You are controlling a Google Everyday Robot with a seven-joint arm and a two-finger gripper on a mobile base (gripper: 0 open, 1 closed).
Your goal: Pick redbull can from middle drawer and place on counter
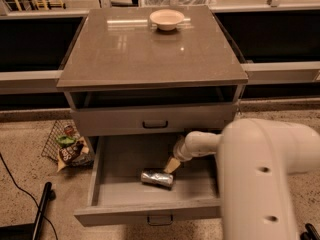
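Note:
The redbull can lies on its side on the floor of the middle drawer, which is pulled open. My gripper reaches down into the drawer from the right, its tip just above the can's right end. My white arm fills the lower right of the view. The counter is the cabinet's glossy grey-brown top, above the closed upper drawer.
A cream bowl stands at the back of the counter. A wire basket with packets sits on the speckled floor left of the cabinet. A black cable and dark pole lie at the lower left. Railings run behind.

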